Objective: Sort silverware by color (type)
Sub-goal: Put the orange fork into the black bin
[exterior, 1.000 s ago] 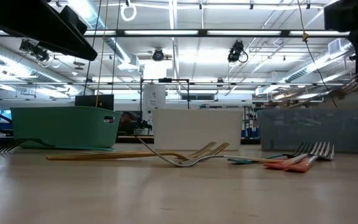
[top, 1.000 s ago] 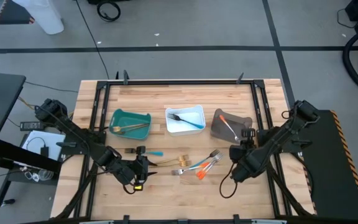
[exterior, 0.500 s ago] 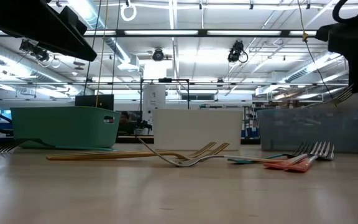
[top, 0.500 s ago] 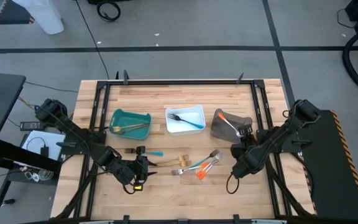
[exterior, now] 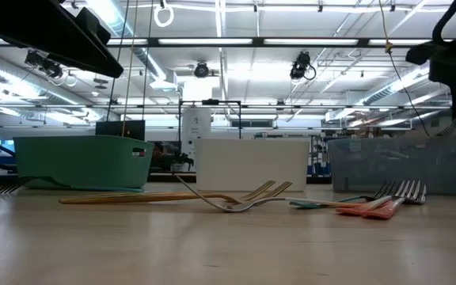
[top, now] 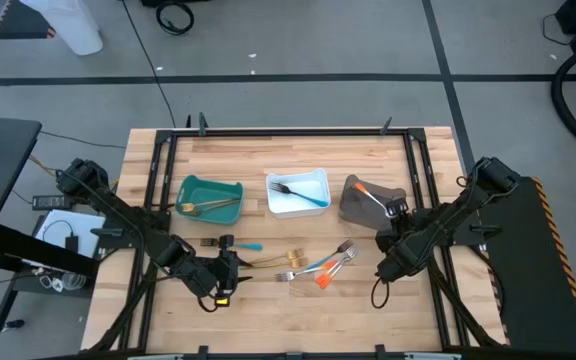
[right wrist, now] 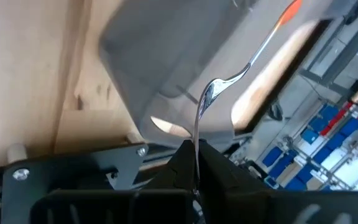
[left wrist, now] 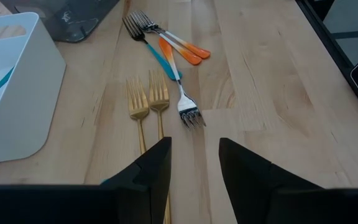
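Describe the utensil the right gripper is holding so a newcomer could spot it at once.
Start at the grey-brown bin, rightmost of three bins on the table. Over its right side, the right gripper is shut on an orange-handled utensil, orange end over the bin. Every other utensil lies in a bin or flat on the wood.

My right gripper (right wrist: 196, 163) is pinched on the tines of an orange-handled fork (top: 371, 198), its orange handle end reaching out over the grey-brown bin (top: 353, 208). On the bare wood between my arms lie two gold forks (left wrist: 148, 106) side by side, a blue-handled fork (left wrist: 166, 65) and three orange-handled forks (left wrist: 182, 50) bunched just beside them, with another blue-handled fork (top: 230, 244) near my left arm. Gold pieces (top: 208, 206) rest in the teal bin (top: 193, 188), and a dark-tined blue-handled fork (top: 298, 194) lies slantwise in the white bin (top: 274, 207).
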